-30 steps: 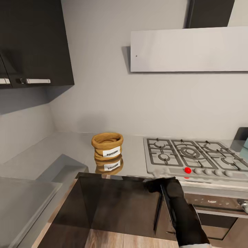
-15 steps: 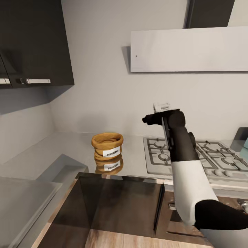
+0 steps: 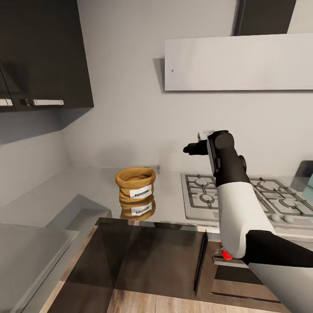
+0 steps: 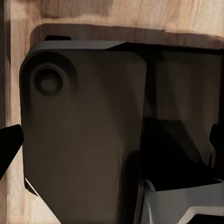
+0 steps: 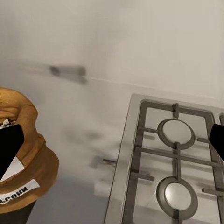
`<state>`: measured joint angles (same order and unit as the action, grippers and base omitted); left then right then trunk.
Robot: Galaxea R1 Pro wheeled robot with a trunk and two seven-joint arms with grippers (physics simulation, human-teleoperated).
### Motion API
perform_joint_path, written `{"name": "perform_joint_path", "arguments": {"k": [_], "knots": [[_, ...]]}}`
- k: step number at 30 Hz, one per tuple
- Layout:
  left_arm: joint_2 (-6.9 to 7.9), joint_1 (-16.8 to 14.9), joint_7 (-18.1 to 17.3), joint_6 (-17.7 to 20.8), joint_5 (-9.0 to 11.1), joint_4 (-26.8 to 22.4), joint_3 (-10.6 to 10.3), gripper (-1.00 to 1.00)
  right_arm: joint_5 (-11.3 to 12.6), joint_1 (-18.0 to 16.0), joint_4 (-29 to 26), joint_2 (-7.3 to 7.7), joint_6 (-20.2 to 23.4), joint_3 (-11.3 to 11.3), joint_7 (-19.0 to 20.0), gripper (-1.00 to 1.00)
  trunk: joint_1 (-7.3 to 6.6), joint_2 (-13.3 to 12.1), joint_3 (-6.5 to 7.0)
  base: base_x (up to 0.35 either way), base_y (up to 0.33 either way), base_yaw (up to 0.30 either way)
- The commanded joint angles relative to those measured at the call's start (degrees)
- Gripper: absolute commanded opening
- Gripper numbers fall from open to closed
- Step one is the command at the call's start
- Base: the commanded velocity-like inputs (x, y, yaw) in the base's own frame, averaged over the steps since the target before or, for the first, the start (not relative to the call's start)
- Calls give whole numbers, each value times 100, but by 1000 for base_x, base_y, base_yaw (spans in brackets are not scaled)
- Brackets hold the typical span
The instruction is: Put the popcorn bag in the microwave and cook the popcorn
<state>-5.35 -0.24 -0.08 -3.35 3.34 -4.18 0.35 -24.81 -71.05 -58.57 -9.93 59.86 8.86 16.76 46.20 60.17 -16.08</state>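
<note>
The popcorn bag [image 3: 135, 184], a mustard-tan sack with a rolled rim and white label, stands upright on the glossy grey countertop [image 3: 87, 191], mirrored in it. My right gripper [image 3: 194, 148] hangs in the air above the hob's left edge, to the right of the bag and higher than it, pointing toward the wall. In the right wrist view the bag [image 5: 23, 177] sits beside one fingertip [image 5: 9, 149]; the right gripper [image 5: 112, 144] is open and holds nothing. My left gripper [image 4: 112, 142] is open too, over the robot's dark base and wooden floor.
A steel gas hob [image 3: 204, 195] with grates lies right of the bag, a flat white hood [image 3: 239, 63] above it. Dark wall cabinets [image 3: 43, 52] hang at the upper left. A dark glossy panel [image 3: 148, 256] juts out below the counter's front. A dark shape [image 3: 304, 171] touches the right edge.
My right arm rose from below the counter's front edge to above the hob, then shifted slightly right and higher in the last half second. The bag stayed put.
</note>
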Motion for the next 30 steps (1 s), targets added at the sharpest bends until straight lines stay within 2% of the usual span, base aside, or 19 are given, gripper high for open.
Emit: {"name": "perform_joint_path", "arguments": {"k": [1,7,30], "knots": [[-1,-2,-1,-16,35,-1,0,100,-64,-6,-5,-6,14,19,53,100,0,5,-7,0,0,0],[1,-2,-1,-16,36,-4,0,100,-56,-6,22,-6,14,20,64,100,0,5,-7,0,0,122],[-1,-2,2,-16,35,-4,0,100,-67,-6,320,-6,14,-2,28,100,0,5,-7,0,0,276]]}}
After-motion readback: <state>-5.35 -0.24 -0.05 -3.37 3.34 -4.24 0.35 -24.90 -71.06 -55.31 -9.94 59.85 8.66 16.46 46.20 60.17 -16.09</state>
